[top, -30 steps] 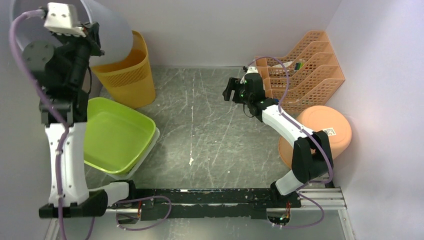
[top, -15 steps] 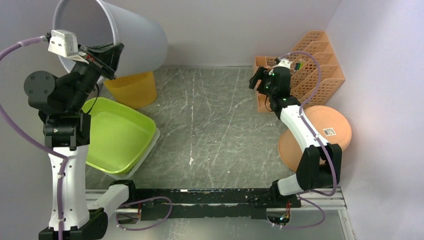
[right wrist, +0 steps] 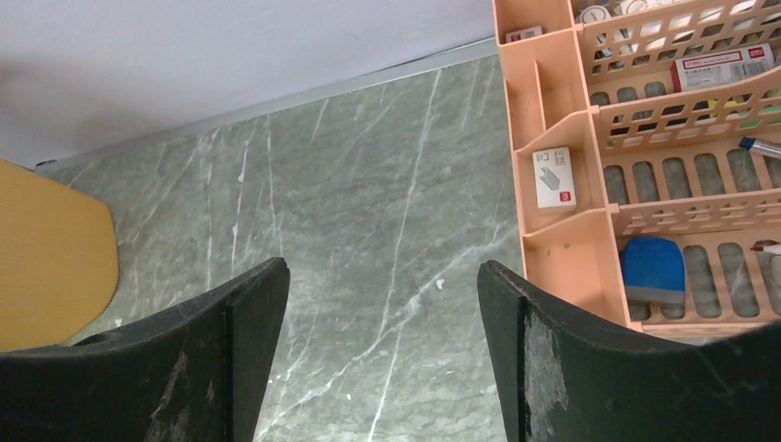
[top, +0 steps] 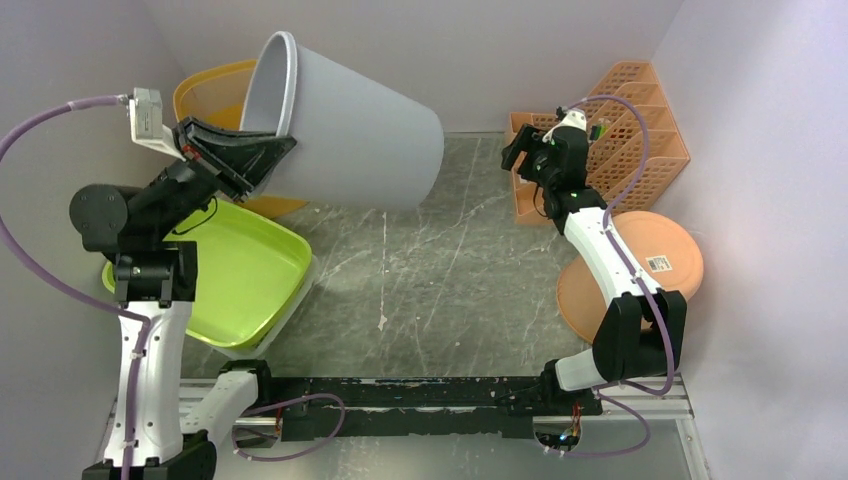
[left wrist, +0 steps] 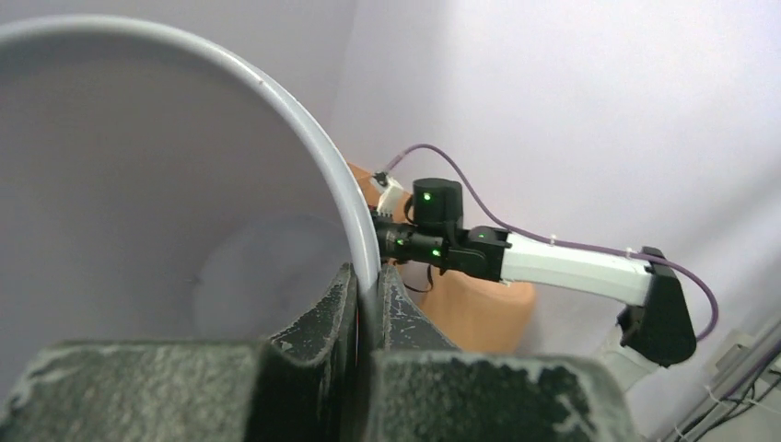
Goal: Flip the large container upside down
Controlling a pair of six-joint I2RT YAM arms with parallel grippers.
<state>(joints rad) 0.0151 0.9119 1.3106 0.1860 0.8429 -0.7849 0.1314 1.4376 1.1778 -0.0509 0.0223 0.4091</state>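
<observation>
- The left gripper [top: 278, 148] is clamped on the rim of the large grey container [top: 350, 130]. In the wrist view one finger [left wrist: 322, 313] lies inside the wall and the other outside, with the rim pinched between them.
- The container hangs from those jaws above the table [top: 440, 280], tipped onto its side. Its mouth faces the gripper and its closed bottom points away, toward the right arm.
- Below the left jaws sits a green tub [top: 240, 270]. Beyond them a yellow basket [top: 210, 90] is partly hidden by the container.
- The right gripper [right wrist: 379, 276] has its jaws wide apart, with only bare table between them.
- Just right of those jaws stands an orange organizer [right wrist: 553, 230]. Its compartments hold a small white box [right wrist: 554, 175] and a blue object [right wrist: 652, 269], possibly an eraser.
</observation>
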